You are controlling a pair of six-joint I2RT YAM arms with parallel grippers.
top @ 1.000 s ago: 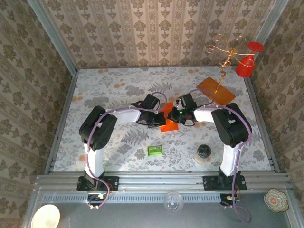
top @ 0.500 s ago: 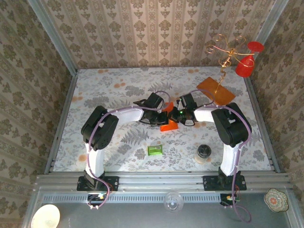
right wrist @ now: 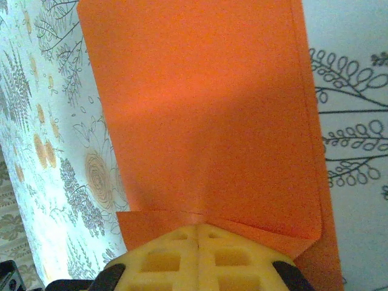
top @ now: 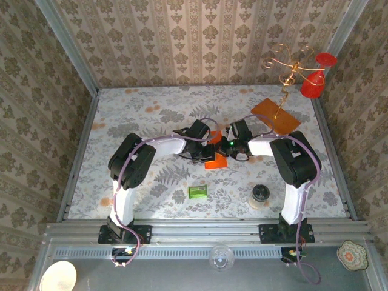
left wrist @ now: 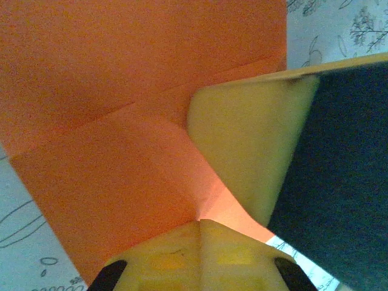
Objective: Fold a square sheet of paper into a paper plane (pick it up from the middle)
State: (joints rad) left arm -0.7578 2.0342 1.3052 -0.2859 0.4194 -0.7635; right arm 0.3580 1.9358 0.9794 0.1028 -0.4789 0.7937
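The square sheet of paper (top: 214,159) is bright orange and lies under both grippers on the middle of the table, bent and doubled over. My left gripper (top: 208,150) is shut on it. In the left wrist view its yellow pads meet on the creased sheet (left wrist: 121,121) at the left gripper (left wrist: 200,220), with a yellow finger (left wrist: 248,145) of the right gripper close against the paper. My right gripper (top: 224,148) is shut on a folded edge. In the right wrist view it is the right gripper (right wrist: 199,227) and the sheet (right wrist: 206,115) spreads away flat. The paper plane is out of view.
A small green packet (top: 197,191) and a dark-lidded jar (top: 260,195) sit near the front. A brownish-orange board (top: 276,115) with a gold wire stand (top: 285,66) and red cups (top: 313,85) is at the back right. Patterned walls close in three sides.
My left gripper has moved right, closer to the right gripper. The orange paper between them has bunched up and shows smaller from above. The right arm has barely moved.
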